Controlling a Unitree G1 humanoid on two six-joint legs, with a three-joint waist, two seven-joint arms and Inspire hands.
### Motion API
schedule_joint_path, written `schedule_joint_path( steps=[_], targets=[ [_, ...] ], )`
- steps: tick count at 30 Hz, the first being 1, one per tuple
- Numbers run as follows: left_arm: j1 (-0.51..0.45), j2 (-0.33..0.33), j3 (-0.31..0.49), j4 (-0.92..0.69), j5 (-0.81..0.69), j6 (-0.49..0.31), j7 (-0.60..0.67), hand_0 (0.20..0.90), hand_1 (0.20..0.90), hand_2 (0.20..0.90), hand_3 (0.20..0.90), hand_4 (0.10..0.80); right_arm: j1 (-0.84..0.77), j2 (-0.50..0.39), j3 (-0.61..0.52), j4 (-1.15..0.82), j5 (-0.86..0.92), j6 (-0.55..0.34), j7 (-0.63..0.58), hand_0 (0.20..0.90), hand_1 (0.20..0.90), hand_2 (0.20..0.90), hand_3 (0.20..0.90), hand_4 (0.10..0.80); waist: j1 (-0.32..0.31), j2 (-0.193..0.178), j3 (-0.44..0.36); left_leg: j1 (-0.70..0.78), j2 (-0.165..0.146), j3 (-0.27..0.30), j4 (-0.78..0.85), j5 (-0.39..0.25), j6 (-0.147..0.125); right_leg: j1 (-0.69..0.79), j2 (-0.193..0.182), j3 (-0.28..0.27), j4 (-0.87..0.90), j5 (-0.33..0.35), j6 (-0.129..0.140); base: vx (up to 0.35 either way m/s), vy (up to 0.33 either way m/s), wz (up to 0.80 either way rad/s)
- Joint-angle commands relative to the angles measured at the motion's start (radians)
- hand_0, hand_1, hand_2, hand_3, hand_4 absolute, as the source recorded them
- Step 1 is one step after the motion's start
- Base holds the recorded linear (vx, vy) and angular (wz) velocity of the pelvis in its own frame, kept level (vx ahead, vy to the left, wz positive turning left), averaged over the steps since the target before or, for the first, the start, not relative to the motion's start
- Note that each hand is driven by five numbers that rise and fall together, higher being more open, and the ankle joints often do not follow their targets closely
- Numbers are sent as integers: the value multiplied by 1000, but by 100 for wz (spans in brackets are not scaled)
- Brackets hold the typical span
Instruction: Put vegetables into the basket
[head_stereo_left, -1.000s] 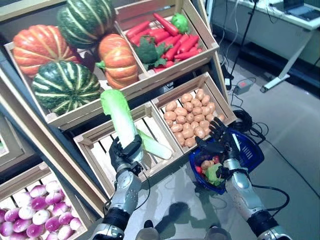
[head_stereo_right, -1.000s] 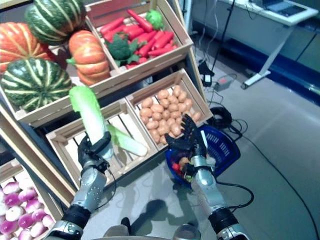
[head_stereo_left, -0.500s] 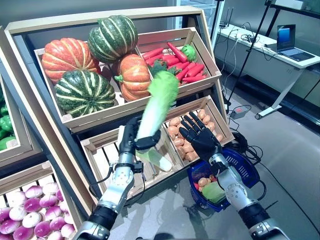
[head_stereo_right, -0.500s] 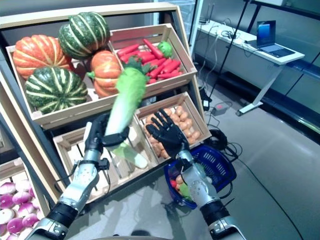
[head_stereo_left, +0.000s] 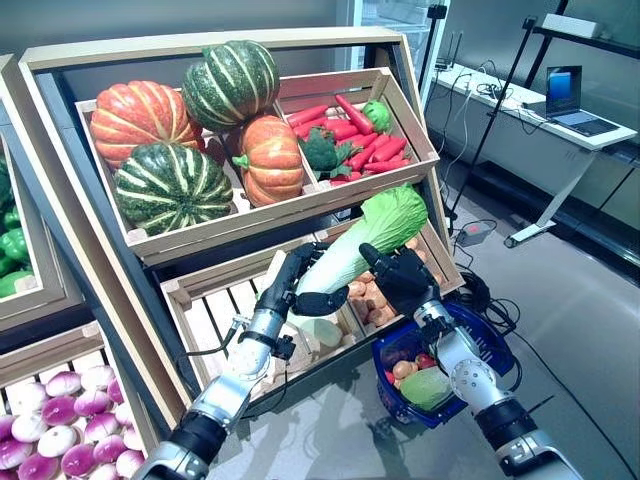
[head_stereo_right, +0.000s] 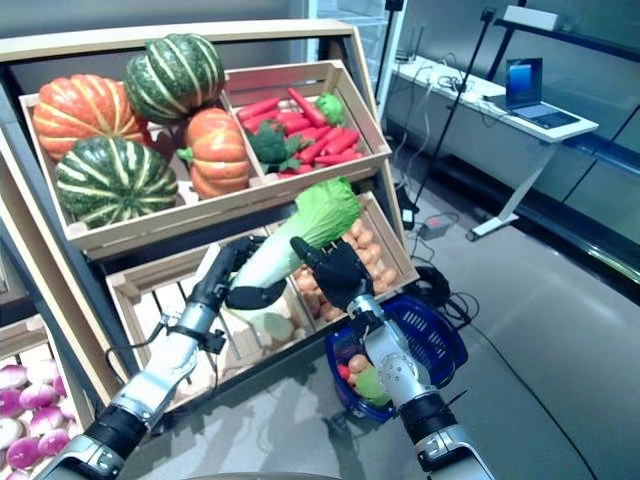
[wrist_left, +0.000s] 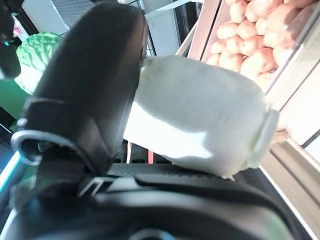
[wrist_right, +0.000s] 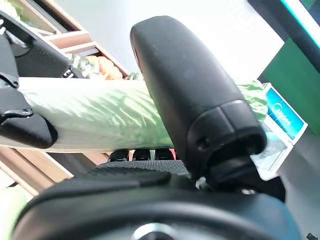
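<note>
A long napa cabbage (head_stereo_left: 365, 238) with a white stalk and green leafy top hangs slanted in front of the lower crates, leafy end up and toward the right. My left hand (head_stereo_left: 288, 290) is shut on its stalk end; its wrist view shows the white stalk (wrist_left: 200, 115) past the thumb (wrist_left: 90, 85). My right hand (head_stereo_left: 402, 280) is open at the cabbage's middle, thumb (wrist_right: 190, 90) over the pale leaves (wrist_right: 100, 117). The blue basket (head_stereo_left: 503, 340) stands on the floor below my right hand, holding a green vegetable and some small ones.
A second cabbage (head_stereo_left: 322, 335) lies in the slatted crate (head_stereo_left: 205, 315) behind my left hand. A potato crate (head_stereo_left: 378, 298) is beside it. Pumpkins (head_stereo_left: 170, 185) and a crate of carrots and broccoli (head_stereo_left: 350, 140) fill the upper shelf. Turnips (head_stereo_left: 55, 425) lie lower left. A desk (head_stereo_left: 560, 120) stands at the right.
The cabbage has tipped over to the right, toward the basket. My right hand, still open, has come up to its middle. The left hand keeps hold of the stalk.
</note>
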Motion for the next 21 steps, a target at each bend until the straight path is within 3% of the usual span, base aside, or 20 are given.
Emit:
schedule_joint_path(
  steps=[1,7,15,16,17,18,21],
  targets=[
    [-201,-6,-131,-27,40,-136,-92,300,300,300,300,400,-189,76,-59,-156,58,-27,154,900,900,900,900,800,7,10,-69,13,-23,-2,1,-80,27,-6,1,-7,20,-5,-60,0,0,0],
    [-205,4,-176,-14,80,-136,-146,300,300,300,300,400,-213,74,-57,-166,52,-27,146,900,900,900,900,800,4,13,-72,9,-21,0,1,-79,27,-10,0,-2,19,-7,-58,-6,4,-2],
    [-227,31,-228,-42,139,-230,-128,300,300,300,300,400,-228,66,-60,-144,81,-73,133,900,900,900,900,800,-2,20,-70,4,-17,5,1,-78,26,-16,-1,4,16,-6,-56,0,0,0],
    [-229,33,-233,-48,131,-240,-141,300,300,300,300,400,-226,65,-68,-145,94,-80,137,575,575,575,575,584,-3,20,-67,4,-17,6,1,-78,26,-17,-1,6,16,-6,-56,0,0,0],
    [-230,37,-238,-55,120,-255,-157,300,300,300,300,400,-227,65,-75,-148,107,-88,134,342,342,342,342,428,-4,20,-66,3,-16,6,1,-78,26,-17,-1,7,16,-5,-56,0,0,0],
    [-231,37,-242,-57,114,-261,-163,300,300,300,300,400,-227,66,-77,-149,109,-92,133,300,300,300,300,400,-4,20,-66,3,-16,6,1,-79,26,-17,-1,7,15,-5,-55,0,0,0],
    [-231,36,-252,-64,74,-275,-203,300,300,300,300,400,-234,71,-87,-149,135,-122,127,300,300,300,300,400,-6,20,-68,2,-17,7,1,-82,26,-17,-1,10,10,-3,-55,0,0,0]
  ],
)
